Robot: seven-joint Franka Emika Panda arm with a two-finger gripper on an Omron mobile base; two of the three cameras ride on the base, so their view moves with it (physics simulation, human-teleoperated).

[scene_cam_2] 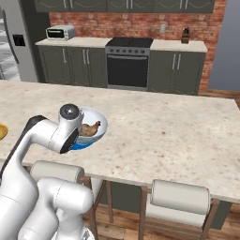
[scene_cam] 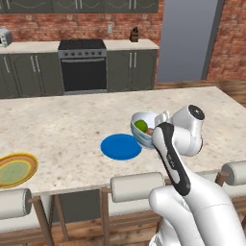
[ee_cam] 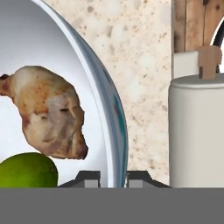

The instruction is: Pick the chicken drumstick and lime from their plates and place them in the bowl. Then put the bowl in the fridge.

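Straddling the bowl (ee_cam: 114, 109) rim, the gripper (ee_cam: 113, 177) stands narrow, one fingertip inside, one outside; drumstick (ee_cam: 48, 109) and lime (ee_cam: 27, 169) lie within; the fridge (scene_cam_2: 11, 42) waits far left.

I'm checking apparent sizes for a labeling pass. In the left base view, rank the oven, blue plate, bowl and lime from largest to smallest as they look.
1. oven
2. blue plate
3. bowl, partly hidden by the arm, so unsure against the plate
4. lime
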